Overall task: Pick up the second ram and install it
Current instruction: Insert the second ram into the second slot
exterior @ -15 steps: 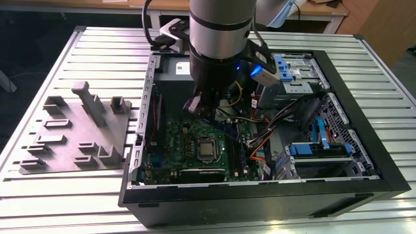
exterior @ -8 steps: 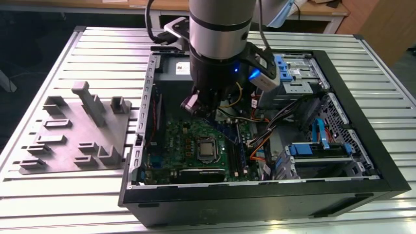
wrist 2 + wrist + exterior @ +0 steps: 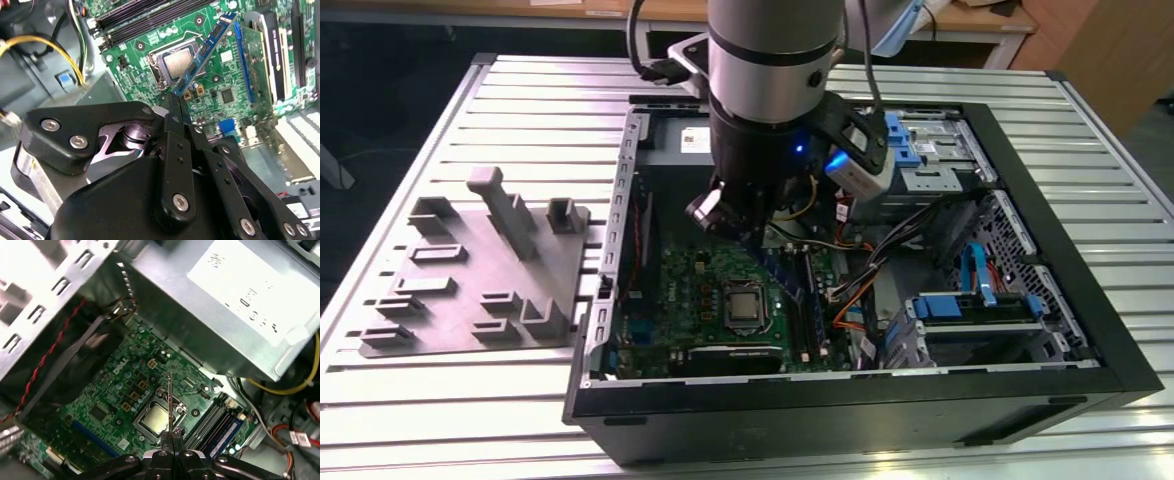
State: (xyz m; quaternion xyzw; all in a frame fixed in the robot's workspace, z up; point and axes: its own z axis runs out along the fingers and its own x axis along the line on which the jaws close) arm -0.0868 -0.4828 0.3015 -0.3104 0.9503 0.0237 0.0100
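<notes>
The second ram (image 3: 207,50) is a thin blue stick, and my gripper (image 3: 176,102) is shut on its one end. It hangs tilted above the green motherboard (image 3: 235,95), over the processor socket (image 3: 175,62). In the first wrist view the ram (image 3: 170,400) shows edge-on as a thin line rising from the gripper (image 3: 171,437). The memory slots (image 3: 220,422) lie beside the socket, a little apart from the stick. In the exterior view the gripper (image 3: 731,225) is inside the open computer case (image 3: 854,400).
The grey power-supply box (image 3: 225,305) stands close over the board's edge. Yellow and orange cables (image 3: 45,42) run beside the slots. Drive cages with blue clips (image 3: 974,300) fill the case on the exterior view's right. A grey fixture plate (image 3: 474,265) lies outside on the slatted table.
</notes>
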